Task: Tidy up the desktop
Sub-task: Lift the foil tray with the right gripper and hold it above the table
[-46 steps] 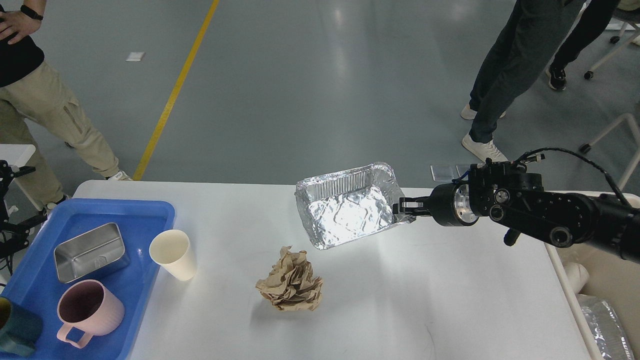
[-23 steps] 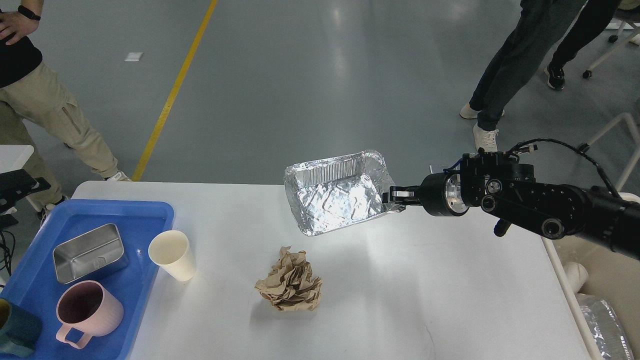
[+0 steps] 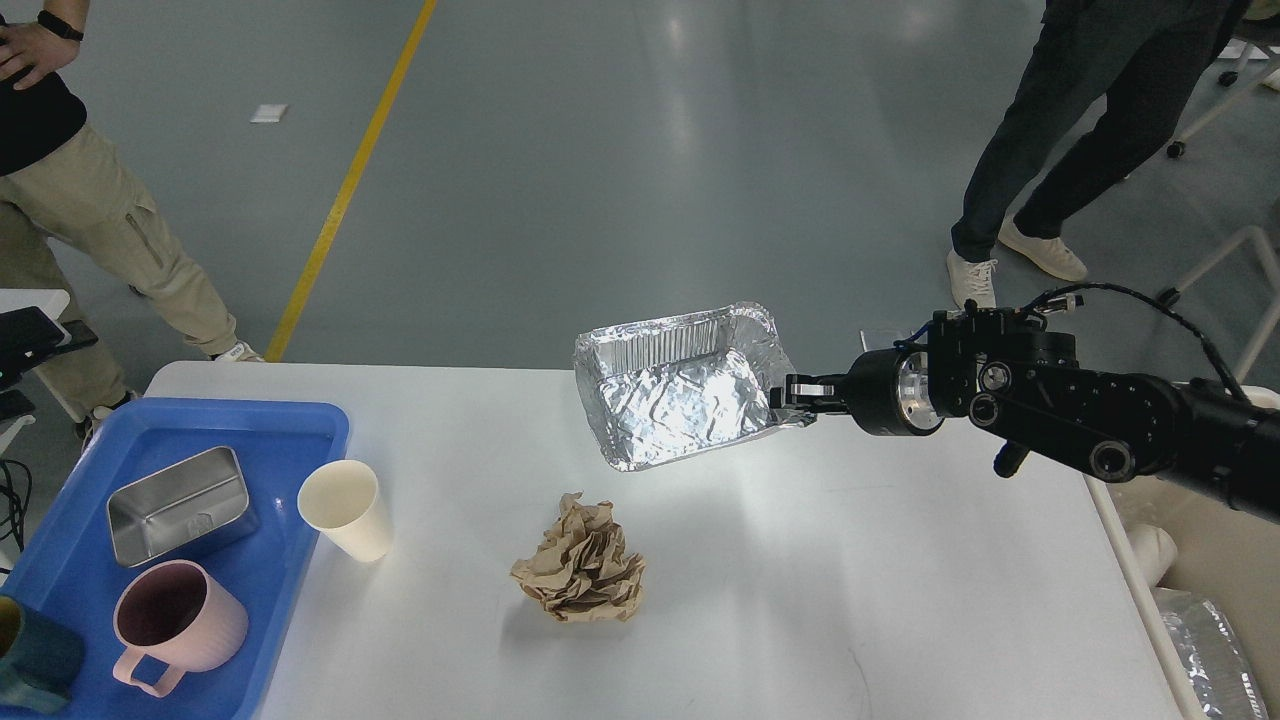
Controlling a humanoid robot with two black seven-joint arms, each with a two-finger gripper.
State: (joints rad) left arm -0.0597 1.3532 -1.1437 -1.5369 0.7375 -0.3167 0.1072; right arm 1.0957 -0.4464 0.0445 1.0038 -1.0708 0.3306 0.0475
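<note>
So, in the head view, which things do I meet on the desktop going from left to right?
Blue tray → paper cup → crumpled brown paper → foil container, held above the desktop by the right gripper.

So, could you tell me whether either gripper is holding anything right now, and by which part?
The right gripper holds the foil tray, pinched by its right-hand rim and lifted off the desktop. The left gripper is partly in view at the far left, holding nothing.
</note>
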